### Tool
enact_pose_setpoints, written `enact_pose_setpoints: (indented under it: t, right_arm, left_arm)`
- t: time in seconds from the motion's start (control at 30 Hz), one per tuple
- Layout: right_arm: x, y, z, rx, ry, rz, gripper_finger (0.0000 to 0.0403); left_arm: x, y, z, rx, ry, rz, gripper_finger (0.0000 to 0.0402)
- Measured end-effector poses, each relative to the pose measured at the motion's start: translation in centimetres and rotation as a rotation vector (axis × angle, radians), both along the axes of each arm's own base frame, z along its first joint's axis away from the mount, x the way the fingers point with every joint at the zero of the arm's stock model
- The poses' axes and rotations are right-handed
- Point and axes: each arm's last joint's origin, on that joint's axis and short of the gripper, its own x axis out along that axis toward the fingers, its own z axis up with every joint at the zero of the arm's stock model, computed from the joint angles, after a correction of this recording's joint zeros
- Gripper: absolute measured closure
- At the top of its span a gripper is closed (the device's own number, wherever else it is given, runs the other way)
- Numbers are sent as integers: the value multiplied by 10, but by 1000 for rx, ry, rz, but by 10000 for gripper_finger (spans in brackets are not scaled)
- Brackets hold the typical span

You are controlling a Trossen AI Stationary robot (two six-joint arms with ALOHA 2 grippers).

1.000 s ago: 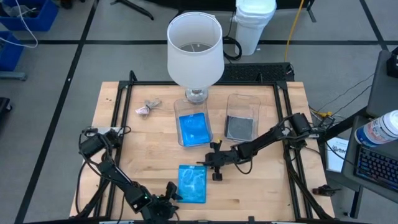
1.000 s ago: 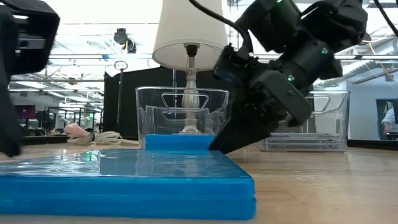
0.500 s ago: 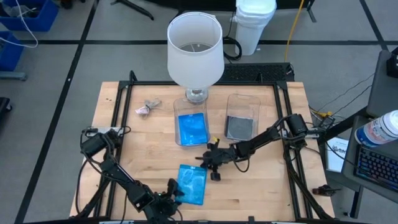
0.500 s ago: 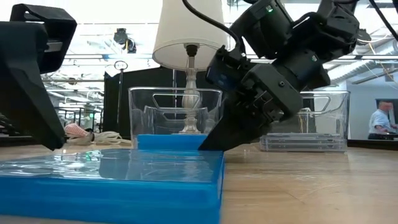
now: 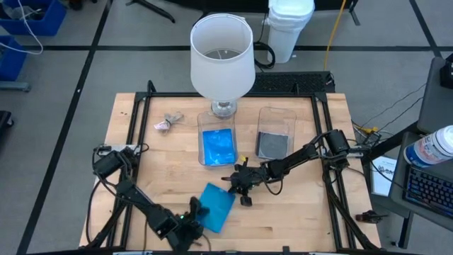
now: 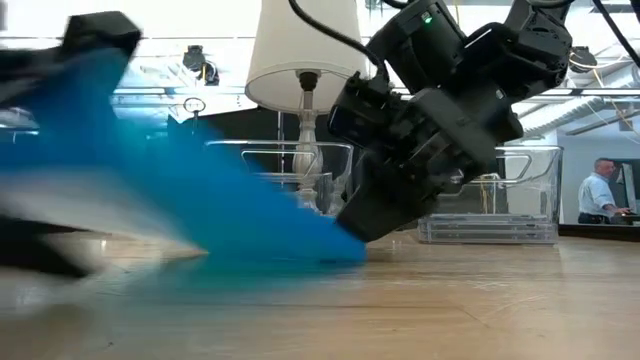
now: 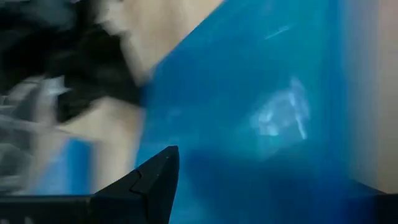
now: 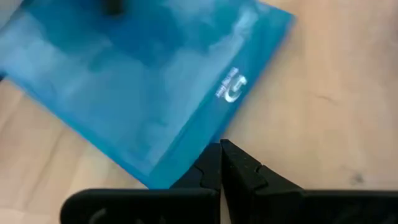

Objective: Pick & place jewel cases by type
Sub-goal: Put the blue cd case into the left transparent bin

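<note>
Blue jewel case (image 5: 214, 206): sat skewed on the table's (image 5: 297, 219) near half, one edge tipped up, in front of the two clear tubs (image 5: 217, 145).
Left gripper (image 5: 190, 216): at the case's near-left corner. Its fingers were spread part open, not pinching.
Right gripper (image 5: 236, 185): fingers (image 8: 219, 163) pressed together, tip right at the case's far corner, holding nothing.
Risk: looked like the case could slip or flop back flat if the left gripper was only on a corner, and the right tip might shove it sideways.
</note>
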Motion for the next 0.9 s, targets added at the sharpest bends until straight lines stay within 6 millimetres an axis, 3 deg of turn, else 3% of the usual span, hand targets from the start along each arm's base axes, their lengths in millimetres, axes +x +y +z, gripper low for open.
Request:
enact_pose_setpoints:
  t: [0.33, 0.47, 0.7, 0.9]
  right_arm:
    - [1, 3, 2, 30, -18, 34, 403]
    - [1, 3, 3, 21, -36, 31, 403]
    - [4, 7, 6, 36, -97, 52, 403]
    - [6, 12, 20, 36, -213, 83, 403]
  left_arm:
    - [13, 2, 18, 61, 103, 49, 186]
    - [14, -6, 29, 98, 120, 27, 250]
    - [8, -30, 67, 121, 118, 34, 386]
    - [-24, -51, 111, 229, 104, 44, 371]
